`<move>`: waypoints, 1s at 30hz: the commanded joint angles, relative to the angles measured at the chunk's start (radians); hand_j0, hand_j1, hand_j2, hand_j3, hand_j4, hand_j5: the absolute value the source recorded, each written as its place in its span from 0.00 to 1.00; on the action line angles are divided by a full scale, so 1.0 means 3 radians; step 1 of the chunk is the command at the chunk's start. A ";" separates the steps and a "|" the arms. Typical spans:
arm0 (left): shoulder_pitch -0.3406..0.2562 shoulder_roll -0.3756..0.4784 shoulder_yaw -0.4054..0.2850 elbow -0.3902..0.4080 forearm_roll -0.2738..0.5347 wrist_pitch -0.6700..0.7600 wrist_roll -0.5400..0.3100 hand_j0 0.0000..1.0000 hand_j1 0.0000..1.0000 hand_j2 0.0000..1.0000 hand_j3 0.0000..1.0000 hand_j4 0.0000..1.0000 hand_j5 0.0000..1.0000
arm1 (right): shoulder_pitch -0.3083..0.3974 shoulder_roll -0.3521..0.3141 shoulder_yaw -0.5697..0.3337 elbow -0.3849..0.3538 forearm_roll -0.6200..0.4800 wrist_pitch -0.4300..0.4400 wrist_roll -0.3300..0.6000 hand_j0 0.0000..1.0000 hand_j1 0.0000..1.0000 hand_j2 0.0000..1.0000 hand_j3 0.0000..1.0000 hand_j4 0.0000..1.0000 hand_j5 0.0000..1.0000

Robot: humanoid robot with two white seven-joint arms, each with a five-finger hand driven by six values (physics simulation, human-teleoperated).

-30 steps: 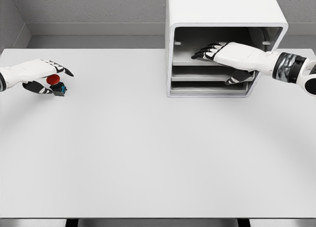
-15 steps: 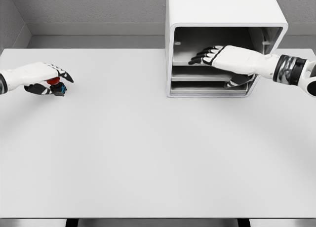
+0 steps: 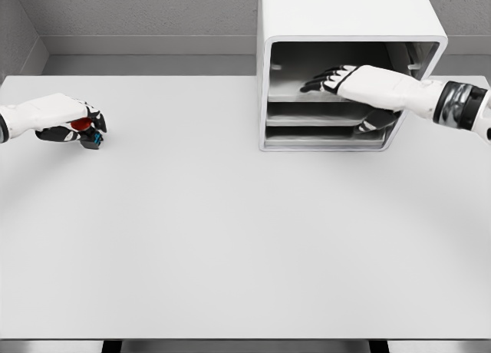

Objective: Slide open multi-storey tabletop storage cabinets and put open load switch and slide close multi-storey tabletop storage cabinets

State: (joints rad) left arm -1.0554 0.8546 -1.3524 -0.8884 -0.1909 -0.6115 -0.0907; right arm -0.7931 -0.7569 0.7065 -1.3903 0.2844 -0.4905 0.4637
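The load switch (image 3: 86, 127), with a red knob on a dark body with blue at its base, sits at the table's far left. My left hand (image 3: 77, 124) is shut on it, fingers curled over the red knob. The white storage cabinet (image 3: 345, 15) stands at the back right, its front showing stacked drawers. My right hand (image 3: 349, 100) reaches into it. Its fingers (image 3: 326, 80) lie stretched on the top drawer (image 3: 291, 97) and the thumb (image 3: 376, 123) sits under that drawer's front edge, clamping it.
The white table (image 3: 230, 230) stretches wide in front of me. A grey wall ledge (image 3: 146, 44) runs behind it. The two lower drawers (image 3: 307, 135) sit pushed in.
My left fingers have curled shut around the switch, which was only loosely framed before. The right hand dipped deeper into the cabinet, then drew back a little to the right.
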 commanded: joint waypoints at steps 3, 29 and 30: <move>0.0000 -0.0011 0.0003 0.0001 0.0012 0.0002 0.0001 0.46 0.46 0.46 0.46 0.46 0.46 | -0.0010 0.0023 0.0033 0.0007 0.0003 0.0316 0.0162 1.00 1.00 1.00 1.00 1.00 1.00; -0.0204 -0.0026 0.0034 -0.0536 0.0017 0.0002 0.0016 0.40 0.40 0.40 0.40 0.40 0.40 | 0.0164 -0.0361 0.0089 -0.0714 0.0126 0.0428 0.0259 1.00 1.00 1.00 1.00 1.00 1.00; -0.0205 -0.0016 0.0034 -0.0582 0.0017 0.0002 0.0016 0.40 0.40 0.40 0.40 0.40 0.40 | 0.0169 -0.0381 0.0089 -0.0750 0.0121 0.0428 0.0259 1.00 1.00 1.00 1.00 1.00 1.00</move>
State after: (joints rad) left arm -1.1183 0.8480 -1.3438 -1.0402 -0.1918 -0.6111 -0.0868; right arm -0.7348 -0.8534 0.7246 -1.5783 0.3455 -0.3467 0.5283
